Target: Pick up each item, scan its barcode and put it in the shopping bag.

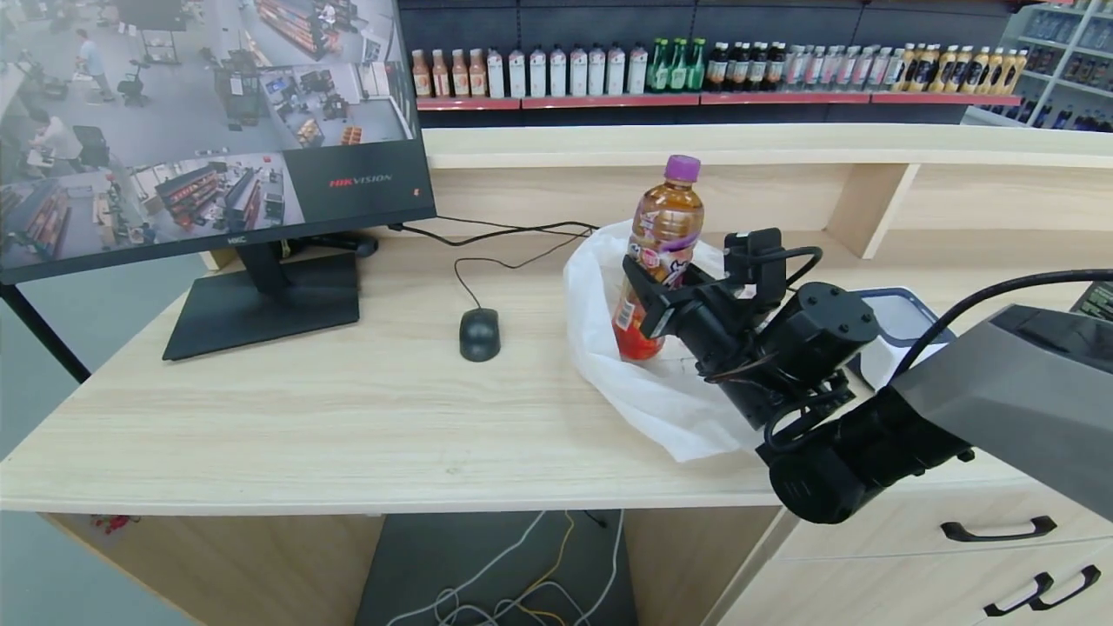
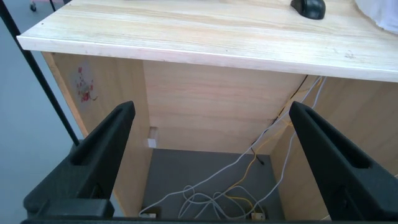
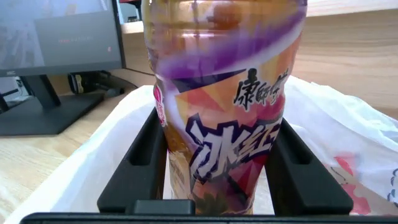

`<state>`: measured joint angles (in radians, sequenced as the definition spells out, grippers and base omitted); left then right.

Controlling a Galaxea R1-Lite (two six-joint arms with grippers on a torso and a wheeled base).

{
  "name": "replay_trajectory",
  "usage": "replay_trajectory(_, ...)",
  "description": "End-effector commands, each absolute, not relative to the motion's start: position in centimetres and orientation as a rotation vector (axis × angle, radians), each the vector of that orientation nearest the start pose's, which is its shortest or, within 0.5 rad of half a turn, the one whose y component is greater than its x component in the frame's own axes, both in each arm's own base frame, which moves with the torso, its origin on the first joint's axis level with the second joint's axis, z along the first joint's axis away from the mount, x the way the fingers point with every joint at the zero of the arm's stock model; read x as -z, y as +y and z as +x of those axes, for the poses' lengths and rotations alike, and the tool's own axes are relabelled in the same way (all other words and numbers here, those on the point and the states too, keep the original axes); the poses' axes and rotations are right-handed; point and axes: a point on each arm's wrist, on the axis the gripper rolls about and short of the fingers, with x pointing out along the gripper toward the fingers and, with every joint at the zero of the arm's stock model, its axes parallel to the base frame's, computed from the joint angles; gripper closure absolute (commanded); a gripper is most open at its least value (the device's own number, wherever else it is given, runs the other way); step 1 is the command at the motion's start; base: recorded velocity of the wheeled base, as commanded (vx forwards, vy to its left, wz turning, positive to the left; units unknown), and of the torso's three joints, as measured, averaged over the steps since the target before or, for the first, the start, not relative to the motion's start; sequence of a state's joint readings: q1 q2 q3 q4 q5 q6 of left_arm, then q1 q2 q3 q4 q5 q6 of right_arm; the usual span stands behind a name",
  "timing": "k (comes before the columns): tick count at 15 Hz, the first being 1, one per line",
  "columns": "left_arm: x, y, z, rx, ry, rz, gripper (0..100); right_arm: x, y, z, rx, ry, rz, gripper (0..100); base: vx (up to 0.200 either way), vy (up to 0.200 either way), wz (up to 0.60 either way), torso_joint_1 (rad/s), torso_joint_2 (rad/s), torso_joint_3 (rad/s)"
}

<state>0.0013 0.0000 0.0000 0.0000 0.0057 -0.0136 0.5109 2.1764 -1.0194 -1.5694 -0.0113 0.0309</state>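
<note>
Iced-tea bottle [image 1: 663, 252] upright, clamped at mid-label by right gripper [image 1: 650, 291], base at mouth of white shopping bag [image 1: 669, 417]; risk: limp bag gives no support, so bottle may topple on release; mouse [image 1: 479, 334] at 9 o'clock, monitor [image 1: 200, 113] at 10, both well apart; left gripper [image 2: 211, 155] spread wide, empty, below worktop [image 2: 186, 37] edge.

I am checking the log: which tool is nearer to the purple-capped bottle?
Right. The right tool is shut on the bottle at the white bag; the left tool is open, low before the desk, apart from it.
</note>
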Motion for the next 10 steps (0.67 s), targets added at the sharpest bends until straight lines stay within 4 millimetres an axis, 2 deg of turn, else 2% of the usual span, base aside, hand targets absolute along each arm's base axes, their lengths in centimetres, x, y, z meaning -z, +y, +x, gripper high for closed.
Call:
replay_trajectory(1,-7.5,0.0,-2.3,-0.008,0.000,-0.014,0,-15.4,20.0,35.7,-0.504,-0.397,0.138,100,0.000,0.000,0.00,0.000,0.00,0.000)
replay_trajectory(6,-7.5,0.0,-2.3,-0.008,0.000,-0.014,0,-13.3,20.6,37.1,-0.517,-0.364,0.128,100,0.000,0.000,0.00,0.000,0.00,0.000)
replay_trajectory(10,-7.5,0.0,-2.3,-0.008,0.000,-0.014,0,-12.3,20.9,37.8,-0.514,-0.355,0.125,100,0.000,0.000,0.00,0.000,0.00,0.000)
